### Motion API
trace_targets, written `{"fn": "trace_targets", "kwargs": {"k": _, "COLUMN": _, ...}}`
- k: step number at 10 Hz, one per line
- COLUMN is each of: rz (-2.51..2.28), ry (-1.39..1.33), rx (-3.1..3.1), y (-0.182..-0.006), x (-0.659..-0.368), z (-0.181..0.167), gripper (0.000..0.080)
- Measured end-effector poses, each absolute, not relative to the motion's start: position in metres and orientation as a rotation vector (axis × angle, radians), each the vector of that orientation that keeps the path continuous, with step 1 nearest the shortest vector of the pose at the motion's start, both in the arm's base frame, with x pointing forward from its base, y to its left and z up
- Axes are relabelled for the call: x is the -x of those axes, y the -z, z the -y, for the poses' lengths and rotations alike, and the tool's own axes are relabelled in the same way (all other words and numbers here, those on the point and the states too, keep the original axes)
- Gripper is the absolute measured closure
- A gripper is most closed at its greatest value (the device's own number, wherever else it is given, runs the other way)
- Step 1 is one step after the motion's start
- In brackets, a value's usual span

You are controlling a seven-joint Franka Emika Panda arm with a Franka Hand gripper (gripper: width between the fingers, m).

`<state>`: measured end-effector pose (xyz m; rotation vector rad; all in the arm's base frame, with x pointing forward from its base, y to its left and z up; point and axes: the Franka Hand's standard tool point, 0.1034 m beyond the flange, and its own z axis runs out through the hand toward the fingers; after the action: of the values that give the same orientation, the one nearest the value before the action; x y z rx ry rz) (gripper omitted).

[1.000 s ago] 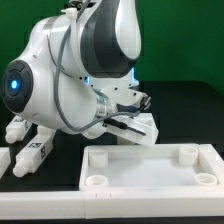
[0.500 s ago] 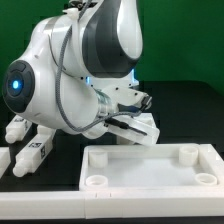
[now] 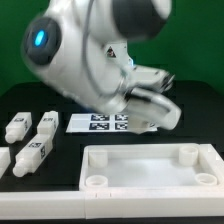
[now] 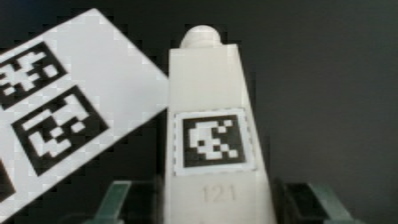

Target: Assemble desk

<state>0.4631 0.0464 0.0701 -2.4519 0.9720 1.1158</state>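
White legs (image 3: 35, 152) lie on the tabletop (image 3: 200, 120) at the exterior view's left, the marker board (image 3: 100, 122) farther back, and the desk top (image 3: 140, 172) near, toward its right. From the wrist view one leg (image 4: 217, 110) lies between the tool's (image 4: 210, 200) fingers; they grip it.

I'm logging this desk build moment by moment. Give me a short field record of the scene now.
desk top: flat, nearest the exterior camera, corner sockets empty
loose legs: lying at the exterior view's left
marker board: behind the desk top
leg in wrist view: tagged, flanked by the gripper
grip: closed on the leg
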Motion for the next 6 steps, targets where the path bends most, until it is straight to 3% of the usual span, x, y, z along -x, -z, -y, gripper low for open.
{"fn": "trace_targets", "kwargs": {"k": 1, "rz": -0.939, "ry": -1.076, "rx": 2.526, "y": -0.095, "x": -0.466, "z": -0.053, "gripper": 0.0515}}
{"fn": "trace_targets", "kwargs": {"k": 2, "rz": -0.888, "ry": -1.006, "rx": 2.610, "y": -0.100, "x": -0.475, "z": -0.050, "gripper": 0.0515}}
{"fn": "trace_targets", "kwargs": {"k": 4, "rz": -0.927, "ry": -0.805, "rx": 2.688, "y": -0.093, "x": -0.479, "z": -0.055, "gripper": 0.0515}}
{"fn": "trace_targets", "kwargs": {"k": 5, "rz": -0.895, "ry": -0.699, "rx": 2.737, "y": -0.099, "x": -0.485, "z": -0.055, "gripper": 0.0514}}
{"fn": "trace_targets", "kwargs": {"k": 6, "rz": -0.786, "ry": -0.616, "rx": 2.779, "y": -0.121, "x": -0.498, "z": -0.047, "gripper": 0.0514}}
